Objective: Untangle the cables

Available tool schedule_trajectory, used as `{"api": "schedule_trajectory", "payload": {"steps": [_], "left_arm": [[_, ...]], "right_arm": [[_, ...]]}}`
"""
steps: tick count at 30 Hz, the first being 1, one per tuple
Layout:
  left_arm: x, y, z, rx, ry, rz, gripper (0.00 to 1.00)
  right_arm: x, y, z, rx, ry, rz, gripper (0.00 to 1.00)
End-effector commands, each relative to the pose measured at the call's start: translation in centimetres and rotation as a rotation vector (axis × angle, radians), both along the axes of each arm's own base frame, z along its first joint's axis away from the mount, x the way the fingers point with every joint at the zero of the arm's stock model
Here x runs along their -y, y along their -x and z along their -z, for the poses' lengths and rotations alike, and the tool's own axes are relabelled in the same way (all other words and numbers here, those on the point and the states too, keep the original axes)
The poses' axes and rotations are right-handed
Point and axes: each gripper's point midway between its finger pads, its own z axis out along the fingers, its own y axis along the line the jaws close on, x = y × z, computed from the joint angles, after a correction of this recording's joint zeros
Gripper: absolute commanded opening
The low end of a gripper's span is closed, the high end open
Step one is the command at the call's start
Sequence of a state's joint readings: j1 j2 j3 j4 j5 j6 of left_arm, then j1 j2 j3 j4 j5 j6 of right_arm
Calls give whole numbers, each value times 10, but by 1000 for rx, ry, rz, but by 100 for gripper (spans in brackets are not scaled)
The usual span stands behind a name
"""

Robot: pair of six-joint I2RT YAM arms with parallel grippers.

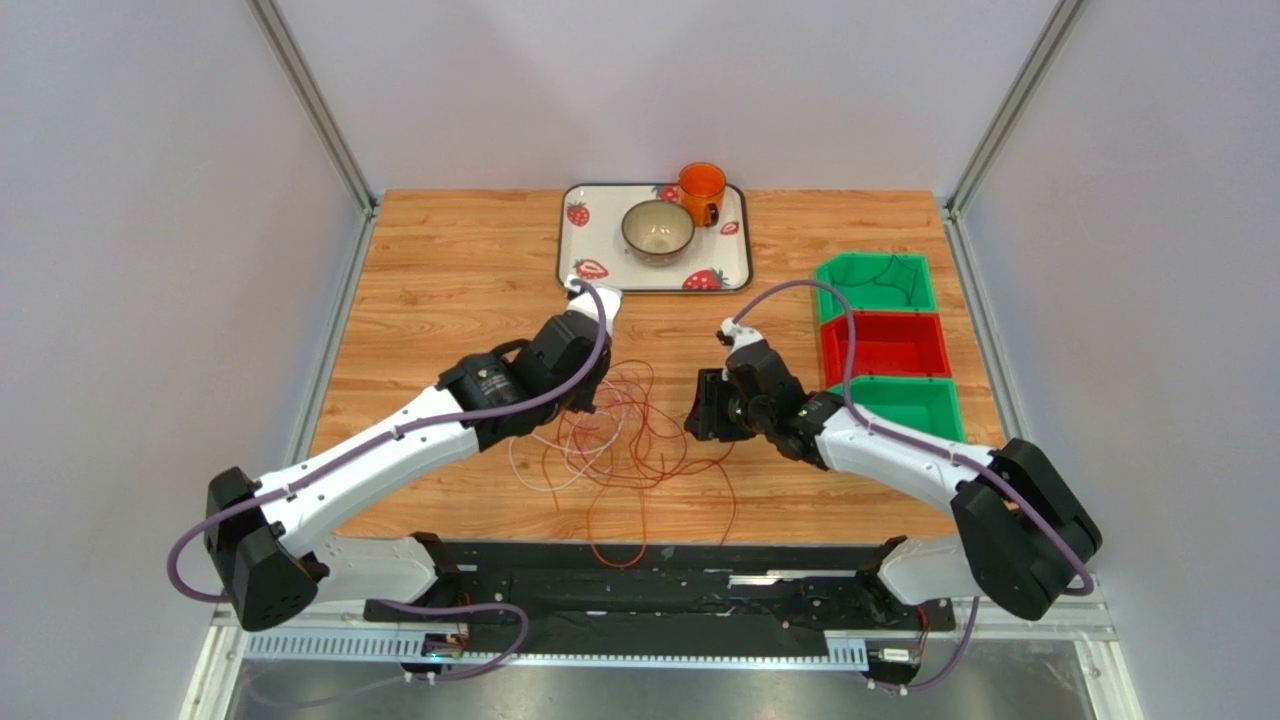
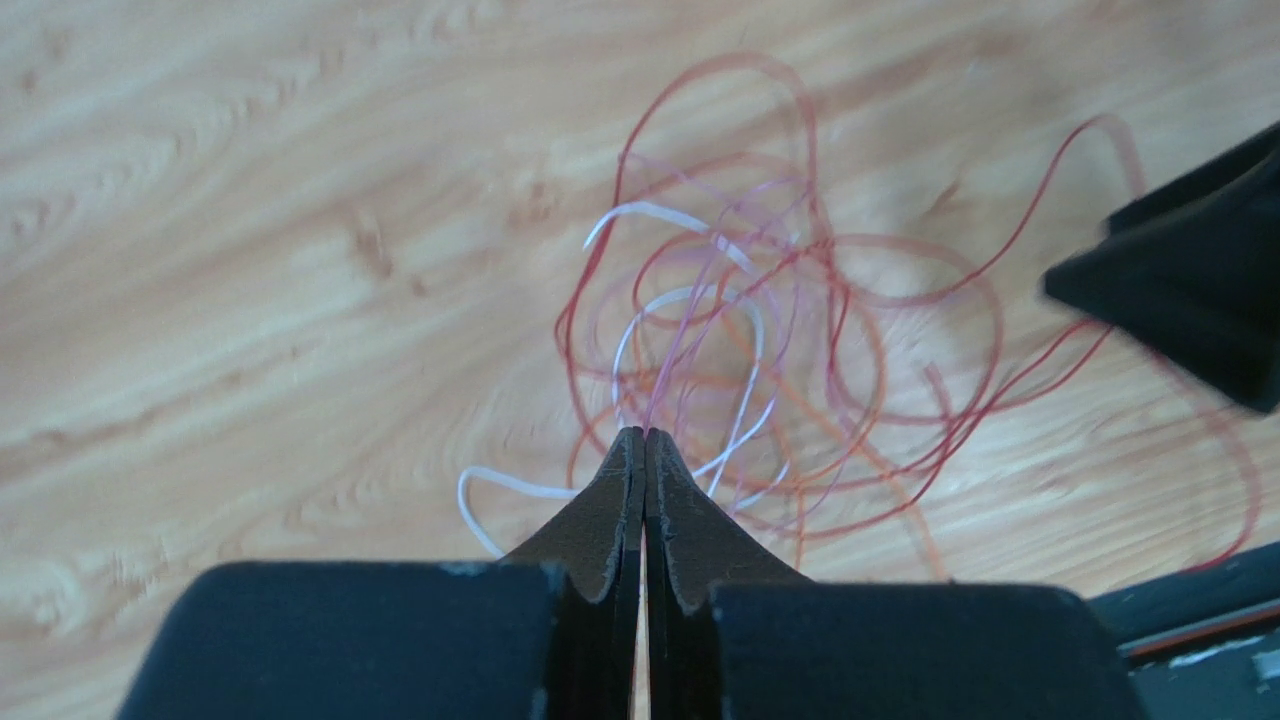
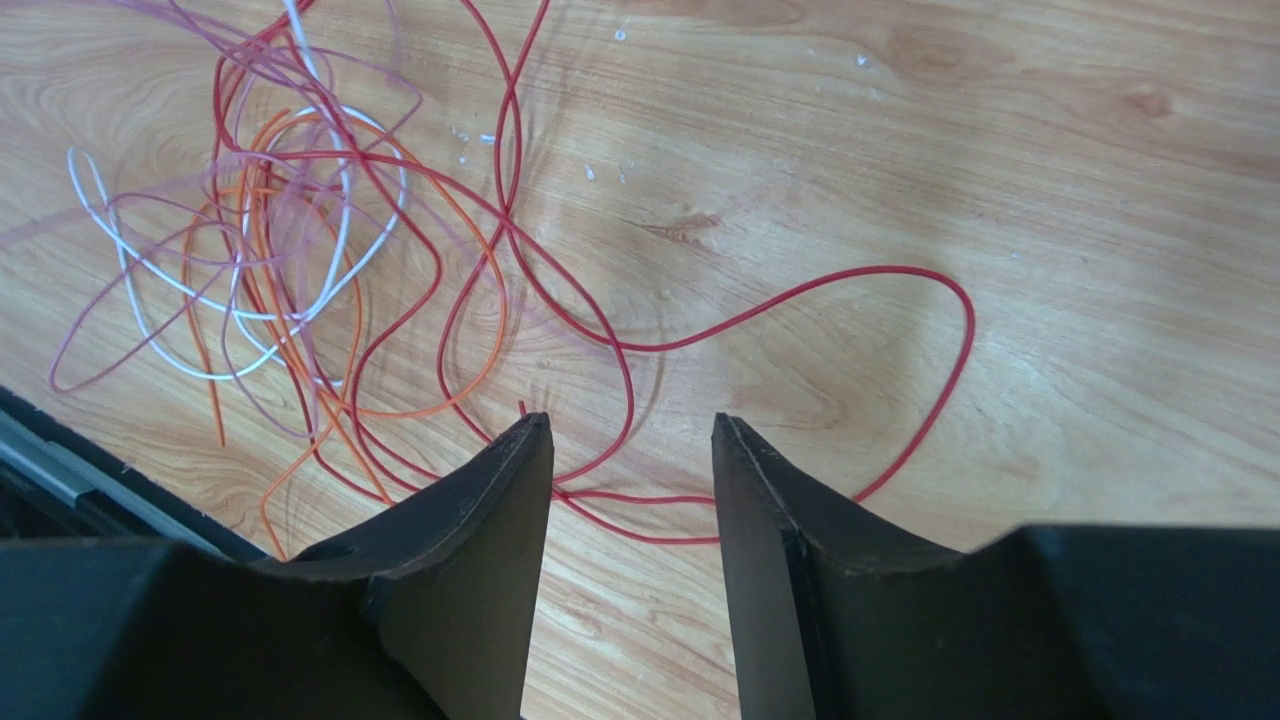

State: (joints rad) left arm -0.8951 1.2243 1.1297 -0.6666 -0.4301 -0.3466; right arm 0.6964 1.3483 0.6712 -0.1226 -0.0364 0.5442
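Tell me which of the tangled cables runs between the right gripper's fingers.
The red cable: its wide loop swings out of the knot and passes between the fingers of the open right gripper. The other cables lie bunched to the left.

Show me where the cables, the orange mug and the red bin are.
cables [image 1: 624, 435], top view, middle of the tangle.
orange mug [image 1: 700, 189], top view, its body.
red bin [image 1: 887, 348], top view, its bare floor.

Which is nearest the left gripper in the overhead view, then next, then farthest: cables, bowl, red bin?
1. cables, right under the left gripper.
2. bowl, on the tray at the back.
3. red bin, far right side.
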Motion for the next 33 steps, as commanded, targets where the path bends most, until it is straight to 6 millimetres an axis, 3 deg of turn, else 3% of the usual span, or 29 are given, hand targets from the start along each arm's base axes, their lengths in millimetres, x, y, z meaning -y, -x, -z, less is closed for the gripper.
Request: {"api": "schedule_trajectory", "payload": {"steps": [1, 6, 14, 15, 16, 18, 23, 28, 33], "left_arm": [[-22, 11, 0, -4, 77, -84, 0], [-24, 12, 20, -13, 104, -99, 0], [-29, 15, 70, -36, 119, -157, 0], [-26, 13, 71, -28, 135, -157, 0], [-27, 13, 74, -29, 134, -166, 0], [-28, 13, 80, -31, 132, -176, 0], [-26, 11, 85, -38, 124, -171, 0], [-28, 12, 89, -35, 129, -178, 0], [-29, 11, 90, -29, 143, -183, 0]], "right_arm": [[13, 5, -9, -26, 138, 24, 47], [-20, 16, -25, -17, 53, -115, 49], [-47, -5, 1, -40, 128, -215, 47], [-46, -5, 14, -67, 165, -225, 47], [-52, -14, 8, -41, 175, -237, 47], [-51, -17, 23, -65, 223, -248, 47], [-53, -34, 25, -40, 282, -251, 47], [-42, -42, 34, -34, 367, -225, 46], [-44, -37, 42, -61, 368, -250, 32]]}}
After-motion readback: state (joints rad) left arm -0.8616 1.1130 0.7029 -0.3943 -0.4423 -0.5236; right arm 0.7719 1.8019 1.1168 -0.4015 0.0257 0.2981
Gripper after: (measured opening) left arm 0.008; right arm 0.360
